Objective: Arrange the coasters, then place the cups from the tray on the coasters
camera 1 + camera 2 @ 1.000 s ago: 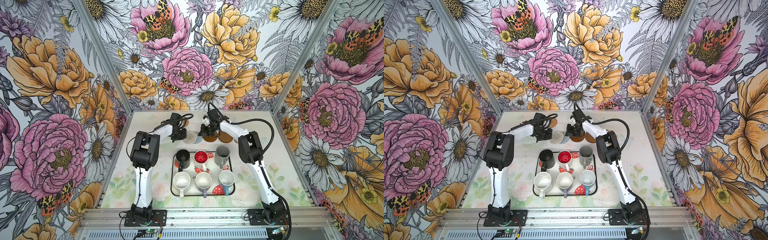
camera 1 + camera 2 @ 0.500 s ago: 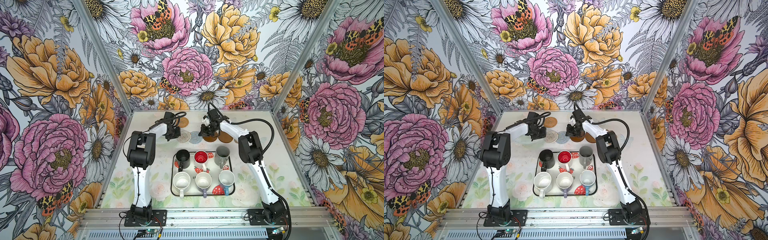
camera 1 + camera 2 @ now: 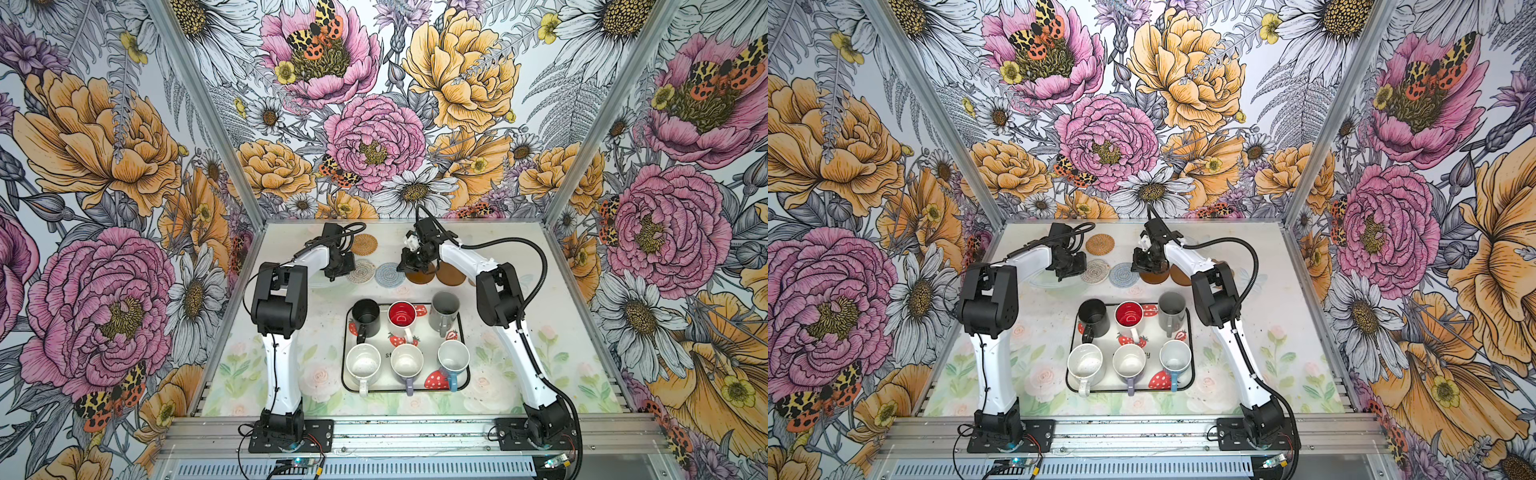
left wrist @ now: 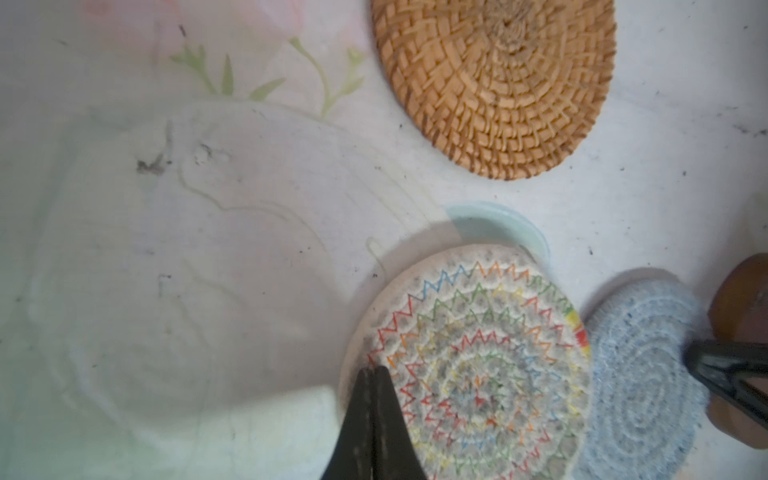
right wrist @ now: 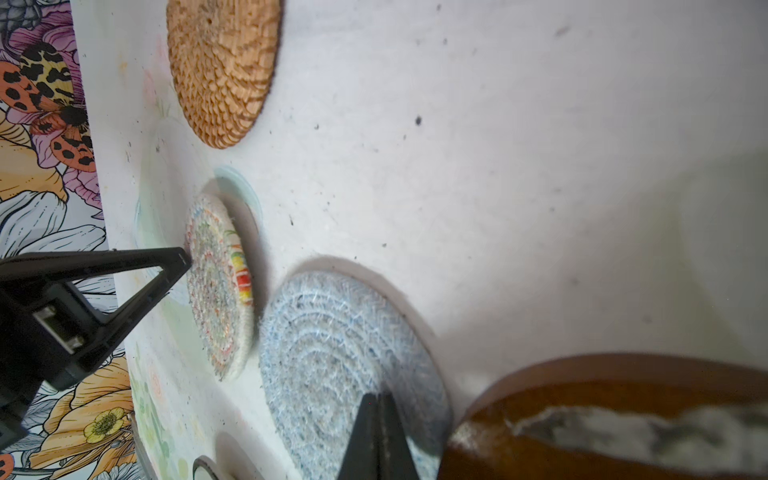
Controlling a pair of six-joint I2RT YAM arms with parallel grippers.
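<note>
Slowly my clenched left gripper (image 4: 372, 374) had dragged the cream coaster (image 4: 478, 365) away from the blue coaster (image 5: 345, 345), which the clenched right gripper (image 5: 378, 399) seemingly pinned; spacing improved.

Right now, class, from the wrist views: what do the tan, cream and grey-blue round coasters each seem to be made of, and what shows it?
Tan coaster: likely rattan or similar plant fibre, matt golden; coiled basket-weave strands show.
Cream coaster: probably coiled cotton rope, soft matt; spiral coils under rainbow zigzag stitching.
Grey-blue coaster: seemingly coiled yarn rope, fuzzy; stray fibres along concentric rings.
</note>
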